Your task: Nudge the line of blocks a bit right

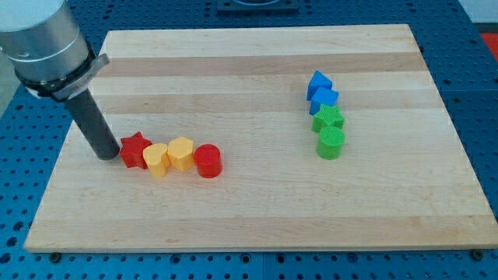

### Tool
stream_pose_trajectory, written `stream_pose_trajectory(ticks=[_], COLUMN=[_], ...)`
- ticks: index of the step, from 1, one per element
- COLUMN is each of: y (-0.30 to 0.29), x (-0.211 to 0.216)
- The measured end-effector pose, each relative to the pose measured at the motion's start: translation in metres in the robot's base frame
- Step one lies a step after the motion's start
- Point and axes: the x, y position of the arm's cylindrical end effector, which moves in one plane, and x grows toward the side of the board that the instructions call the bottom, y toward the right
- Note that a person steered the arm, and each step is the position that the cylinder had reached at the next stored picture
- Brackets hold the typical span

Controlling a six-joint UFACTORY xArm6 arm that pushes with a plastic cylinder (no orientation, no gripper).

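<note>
A line of blocks lies at the board's lower left: a red star (135, 150), a yellow heart (156, 160), a yellow hexagon (180, 152) and a red cylinder (208, 161), touching one another left to right. My tip (104, 155) stands on the board just left of the red star, touching or almost touching it. The rod rises up and left to the grey arm housing.
A second group stands at the view's right in a column: a blue triangle-like block (317, 82), a blue block (324, 99), a green block (328, 119) and a green cylinder (331, 143). The wooden board (257, 210) lies on a blue table.
</note>
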Motion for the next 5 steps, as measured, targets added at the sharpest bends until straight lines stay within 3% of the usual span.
stream_pose_trajectory(ticks=[2,5], y=[-0.008,0.04], x=[-0.016,-0.038])
